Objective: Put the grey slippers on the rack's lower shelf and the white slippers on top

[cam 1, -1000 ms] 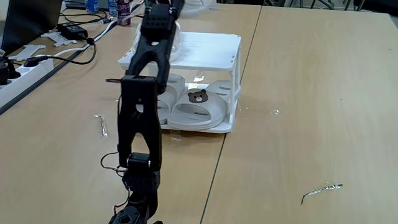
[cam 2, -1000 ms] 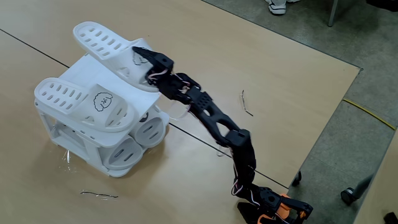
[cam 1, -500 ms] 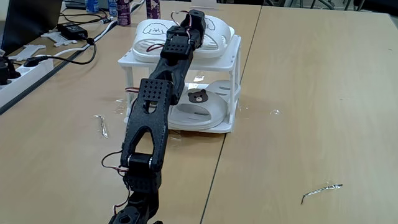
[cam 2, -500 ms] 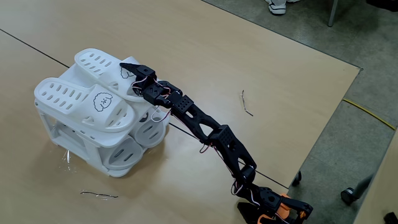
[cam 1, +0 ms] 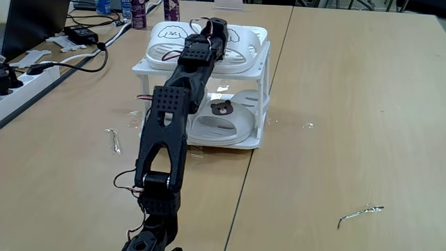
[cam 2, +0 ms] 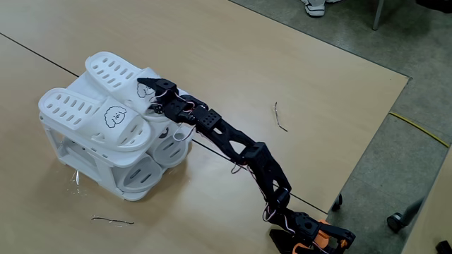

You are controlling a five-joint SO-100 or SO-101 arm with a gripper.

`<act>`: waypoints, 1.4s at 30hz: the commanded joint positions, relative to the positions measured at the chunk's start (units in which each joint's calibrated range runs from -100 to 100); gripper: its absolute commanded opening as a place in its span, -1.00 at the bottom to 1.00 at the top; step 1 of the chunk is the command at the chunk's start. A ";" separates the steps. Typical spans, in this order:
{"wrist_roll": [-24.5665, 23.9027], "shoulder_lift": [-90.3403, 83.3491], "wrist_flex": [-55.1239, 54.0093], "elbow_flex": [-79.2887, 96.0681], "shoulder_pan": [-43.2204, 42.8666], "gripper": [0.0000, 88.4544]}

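Hiding part of the grey slippers [cam 1: 224, 118] behind the arm, gripper [cam 2: 145, 86] aperture unreadable atop white slippers [cam 2: 106, 116].

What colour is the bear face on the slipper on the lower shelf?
Dark grey-brown bear face, clearest in this fixed view.

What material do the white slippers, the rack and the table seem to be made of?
The white slippers look like soft matte rubber or foam: moulded in one piece, with slotted soles. The rack appears to be hard white plastic; its lower shelf is glossy and reflects light. The table looks like pale wood-grain laminate, smooth and matte, though it may be real wood.
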 commanded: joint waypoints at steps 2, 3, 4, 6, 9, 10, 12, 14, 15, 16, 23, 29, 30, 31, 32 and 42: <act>0.37 -18.17 0.01 15.66 0.66 -0.27; 0.37 -20.95 0.01 19.27 0.66 -0.27; 0.37 -23.55 0.01 22.61 0.74 -0.27; 0.37 -27.42 -0.16 27.48 0.74 -0.37; 0.37 -27.59 -6.20 28.56 0.74 -0.50; 0.37 -27.59 -8.27 29.28 0.74 -0.50; 0.37 -28.27 -9.57 31.00 0.74 -0.50; 0.37 -29.61 -9.57 32.53 0.74 -0.50; 0.37 -30.79 -9.57 33.43 0.74 -0.50; 0.37 -31.80 -9.57 34.51 0.74 -0.50; 0.37 -43.41 -9.65 47.05 0.74 -0.50; 0.37 -56.20 -9.65 66.36 0.74 -0.50; 0.37 -57.88 -9.65 68.43 0.74 -0.50; 0.37 -59.99 -9.65 70.15 0.74 -0.51; 0.37 -62.59 -9.65 71.68 0.74 -0.52; 0.37 -89.86 -33.64 91.71 3.04 -0.98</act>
